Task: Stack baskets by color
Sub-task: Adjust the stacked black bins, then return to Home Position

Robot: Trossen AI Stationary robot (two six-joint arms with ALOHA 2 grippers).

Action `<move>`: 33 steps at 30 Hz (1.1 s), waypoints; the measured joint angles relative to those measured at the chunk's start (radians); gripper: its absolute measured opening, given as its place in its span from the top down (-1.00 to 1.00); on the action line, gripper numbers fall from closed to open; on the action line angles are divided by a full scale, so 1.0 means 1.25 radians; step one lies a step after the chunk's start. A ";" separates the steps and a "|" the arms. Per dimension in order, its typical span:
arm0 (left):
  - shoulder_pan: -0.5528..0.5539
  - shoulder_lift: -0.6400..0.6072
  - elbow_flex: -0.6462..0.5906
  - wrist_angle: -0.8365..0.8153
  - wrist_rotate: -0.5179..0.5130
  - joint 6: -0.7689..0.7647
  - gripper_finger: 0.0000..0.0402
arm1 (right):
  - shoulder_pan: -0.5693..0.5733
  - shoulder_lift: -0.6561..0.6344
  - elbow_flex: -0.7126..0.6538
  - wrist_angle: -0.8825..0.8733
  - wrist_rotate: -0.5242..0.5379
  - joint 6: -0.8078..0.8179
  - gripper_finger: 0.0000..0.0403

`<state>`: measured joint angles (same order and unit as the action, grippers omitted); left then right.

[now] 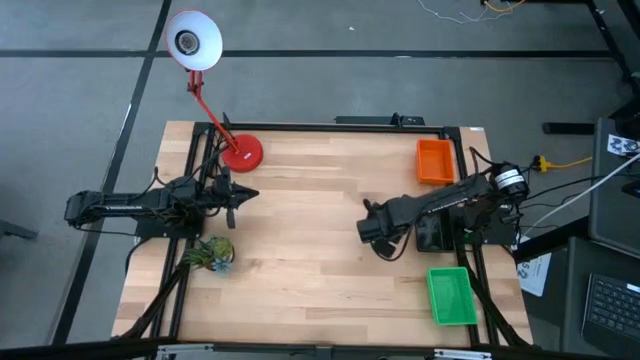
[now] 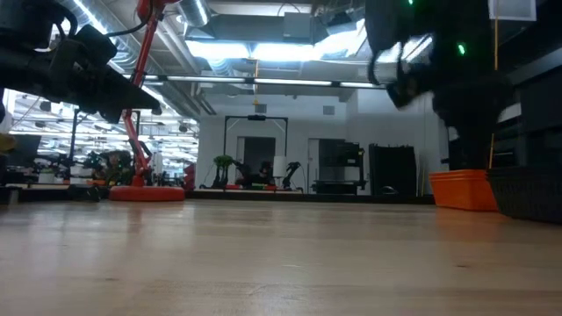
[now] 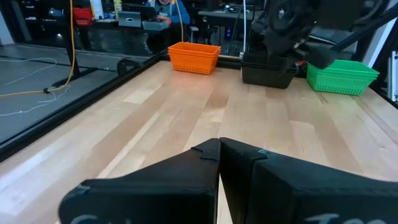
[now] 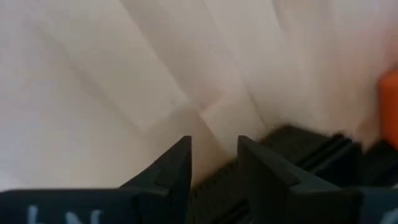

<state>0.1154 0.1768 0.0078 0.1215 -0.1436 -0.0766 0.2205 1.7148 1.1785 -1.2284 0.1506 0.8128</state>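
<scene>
Now the orange baskets (image 1: 434, 161), black baskets (image 3: 267, 71) and green baskets (image 1: 451, 296) sit along the table's (image 1: 310, 250) right side. The right gripper (image 1: 378, 233), fingers apart and empty, hovers beside the black ones; the left gripper (image 1: 243, 195) is closed.

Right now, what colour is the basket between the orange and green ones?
Black basket, clearest in the left wrist view.

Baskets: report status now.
Left gripper shut, parked. Right gripper open, empty, beside black basket. Orange basket, green basket apart. Nothing blocking.
</scene>
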 joint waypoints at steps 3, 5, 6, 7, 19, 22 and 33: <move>0.000 0.000 0.000 0.000 0.000 0.000 1.00 | -0.003 0.000 -0.069 -0.003 -0.048 0.049 0.36; 0.000 0.000 0.000 0.000 0.000 0.001 1.00 | 0.001 -0.001 -0.110 -0.005 -0.089 0.082 0.36; 0.000 0.000 0.000 0.000 0.000 0.004 1.00 | 0.004 -0.001 -0.127 0.004 -0.101 0.091 0.36; 0.000 0.000 0.000 0.000 0.000 0.008 1.00 | 0.007 -0.001 -0.141 0.012 -0.103 0.100 0.36; 0.000 0.000 0.000 0.006 -0.001 0.021 1.00 | 0.018 -0.002 -0.160 0.021 -0.075 0.122 0.36; 0.000 0.000 0.000 0.006 0.000 0.022 1.00 | 0.029 -0.012 -0.128 0.038 -0.036 0.099 0.36; 0.000 0.000 0.000 0.005 -0.001 0.022 1.00 | 0.120 -0.261 -0.224 0.343 0.206 -0.079 0.36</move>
<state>0.1154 0.1767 0.0078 0.1284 -0.1444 -0.0488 0.3699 1.3883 0.8981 -0.7993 0.4085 0.7141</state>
